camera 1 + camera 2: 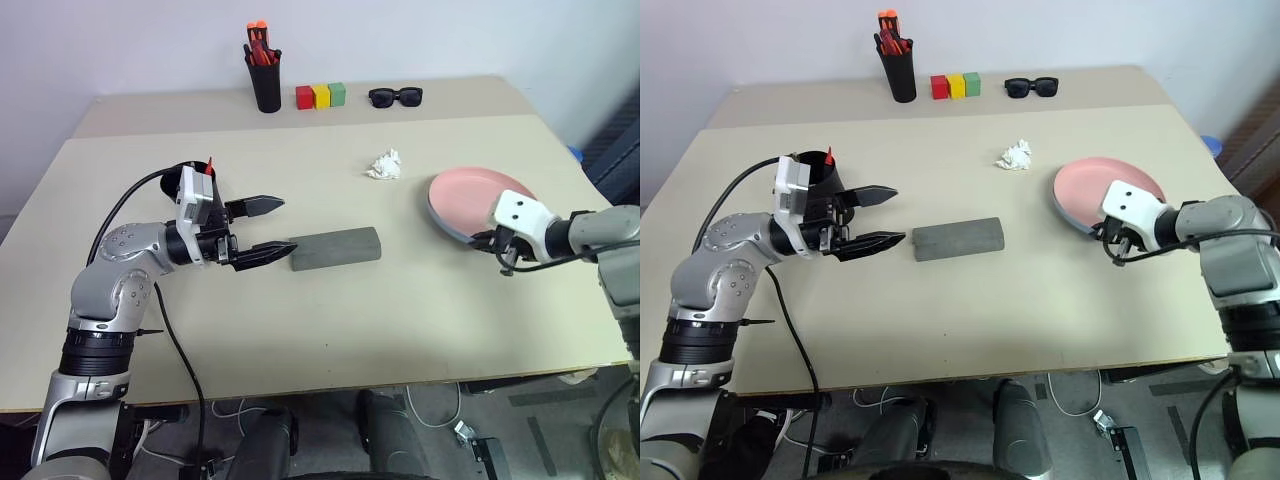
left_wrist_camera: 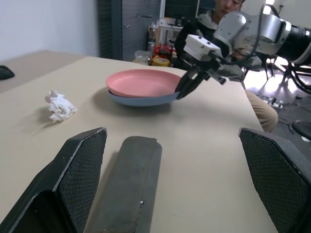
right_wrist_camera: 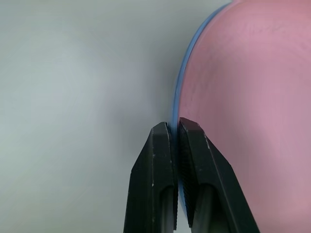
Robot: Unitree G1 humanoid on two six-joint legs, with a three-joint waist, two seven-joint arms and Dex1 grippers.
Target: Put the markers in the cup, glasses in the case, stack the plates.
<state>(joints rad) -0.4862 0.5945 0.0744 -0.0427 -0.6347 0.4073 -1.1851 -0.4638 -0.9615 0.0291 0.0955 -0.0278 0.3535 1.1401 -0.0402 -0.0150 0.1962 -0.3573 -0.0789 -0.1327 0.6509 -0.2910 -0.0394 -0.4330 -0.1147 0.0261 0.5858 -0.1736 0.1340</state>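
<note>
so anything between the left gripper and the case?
Nothing visible. The left gripper is open and level, its fingertips already past the near end of the grey case.

A robotics lab or office. A plain beige laminate table (image 1: 330,340) stands against a white wall, cables trailing beneath. Dark metal cabinets (image 2: 129,24) and a seated person (image 2: 233,29) fill the background.

blue plate (image 2: 146,101) mostly hidden under pink plate (image 2: 141,82), cup (image 1: 820,170) behind left tool (image 1: 875,215)
</note>
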